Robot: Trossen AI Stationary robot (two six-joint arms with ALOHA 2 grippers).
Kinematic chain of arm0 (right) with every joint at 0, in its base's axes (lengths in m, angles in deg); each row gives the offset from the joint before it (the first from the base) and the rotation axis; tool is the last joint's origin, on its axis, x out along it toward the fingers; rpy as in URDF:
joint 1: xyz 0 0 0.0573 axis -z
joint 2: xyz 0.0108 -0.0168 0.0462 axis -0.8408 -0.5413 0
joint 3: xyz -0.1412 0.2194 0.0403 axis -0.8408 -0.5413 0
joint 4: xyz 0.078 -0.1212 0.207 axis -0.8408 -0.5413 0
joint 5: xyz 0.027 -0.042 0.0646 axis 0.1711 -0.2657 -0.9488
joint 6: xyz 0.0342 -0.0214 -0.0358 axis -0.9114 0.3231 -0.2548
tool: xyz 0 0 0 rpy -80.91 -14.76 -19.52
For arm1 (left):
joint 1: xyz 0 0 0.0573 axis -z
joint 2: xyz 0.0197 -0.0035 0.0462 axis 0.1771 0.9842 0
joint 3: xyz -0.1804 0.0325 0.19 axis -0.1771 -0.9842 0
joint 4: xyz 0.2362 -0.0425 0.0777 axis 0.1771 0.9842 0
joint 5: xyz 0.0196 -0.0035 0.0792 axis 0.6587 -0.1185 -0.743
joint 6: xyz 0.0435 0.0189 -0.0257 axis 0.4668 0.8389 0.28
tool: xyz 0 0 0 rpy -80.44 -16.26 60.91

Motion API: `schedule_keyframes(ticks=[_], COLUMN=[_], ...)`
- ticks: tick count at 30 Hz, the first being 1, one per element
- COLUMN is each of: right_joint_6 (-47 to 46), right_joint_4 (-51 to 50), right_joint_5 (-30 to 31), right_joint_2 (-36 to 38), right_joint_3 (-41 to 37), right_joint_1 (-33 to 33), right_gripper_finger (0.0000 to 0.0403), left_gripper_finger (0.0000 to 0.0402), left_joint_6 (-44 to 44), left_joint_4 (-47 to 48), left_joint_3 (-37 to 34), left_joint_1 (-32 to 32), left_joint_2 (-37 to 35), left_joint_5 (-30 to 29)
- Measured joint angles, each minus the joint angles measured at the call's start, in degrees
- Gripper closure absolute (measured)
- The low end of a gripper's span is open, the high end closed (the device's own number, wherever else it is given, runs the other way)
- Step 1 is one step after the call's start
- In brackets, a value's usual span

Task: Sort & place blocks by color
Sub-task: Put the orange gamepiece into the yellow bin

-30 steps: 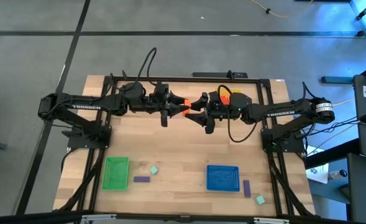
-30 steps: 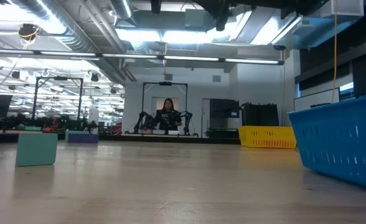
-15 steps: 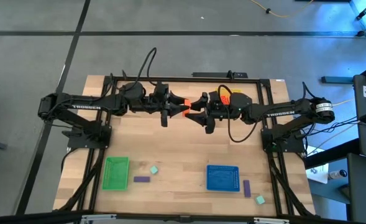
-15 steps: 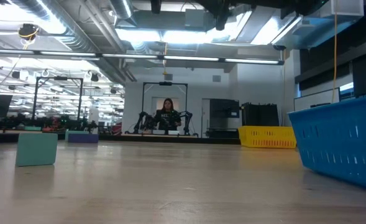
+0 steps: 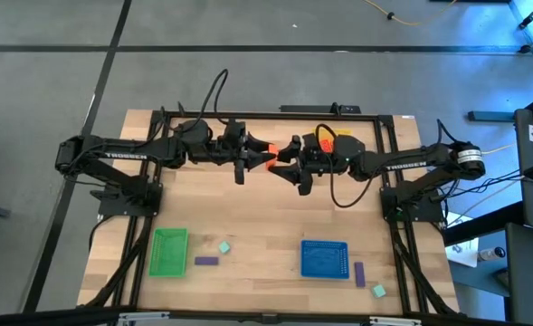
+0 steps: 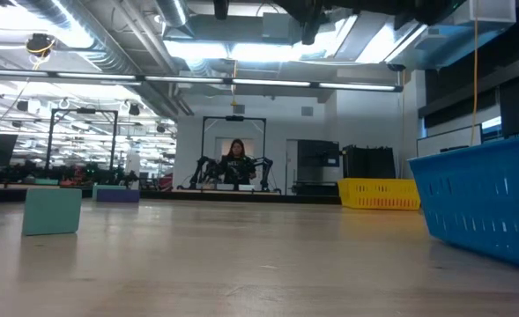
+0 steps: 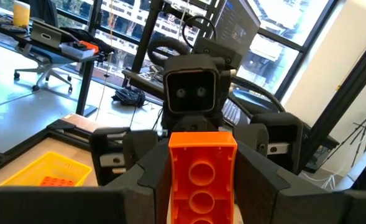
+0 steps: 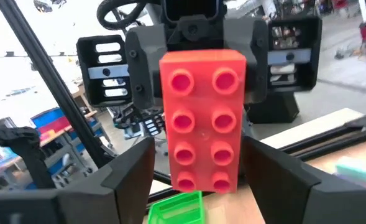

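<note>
Both arms stretch level toward each other over the far middle of the worktop [image 5: 248,204], tips almost meeting. An orange-red block [image 5: 268,159] hangs in the air between them, its long axis across the line of the arms. The left tool [image 5: 259,156] grips one end of it; the right tool [image 5: 282,158] flanks the other end, though I cannot tell whether it is clenched. A handover seems underway; the yellow tray [image 5: 331,141] lies just behind the right arm, nearer it.

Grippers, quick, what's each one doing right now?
Left gripper: shut on an orange block.
Right gripper: closing on a red block.
</note>
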Motion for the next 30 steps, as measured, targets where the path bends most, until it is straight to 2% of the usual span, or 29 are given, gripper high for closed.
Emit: schedule_keyframes(ticks=[3, 10, 20, 25, 30], right_joint_6=[-1.70, -1.57, -1.60, -2.12, -3.37], right_joint_4=[0.74, 1.71, 1.80, 1.86, 2.23], right_joint_5=[-0.08, -0.11, -1.22, -1.54, -3.67], right_joint_2=[-1.14, -2.33, -2.15, -2.15, -2.07], right_joint_3=[0.00, 0.00, 0.00, 0.00, 0.00], right_joint_1=[0.00, 0.00, -0.20, -0.24, -0.28], right_gripper_finger=[0.0184, 0.0259, 0.0259, 0.0257, 0.0258], left_gripper_finger=[0.0276, 0.0275, 0.0274, 0.0248, 0.0217], left_joint_6=[0.00, -0.20, -0.20, -0.23, -0.31], left_joint_4=[0.00, 0.46, 0.42, 0.40, 0.41], left_joint_3=[0.00, 0.00, 0.02, 0.02, 0.02], left_joint_1=[0.00, 0.00, 0.00, -0.02, -0.08], left_joint_2=[0.00, 0.00, 0.02, 0.02, -0.06], left_joint_5=[-0.02, -0.35, -0.18, 0.67, 3.88])
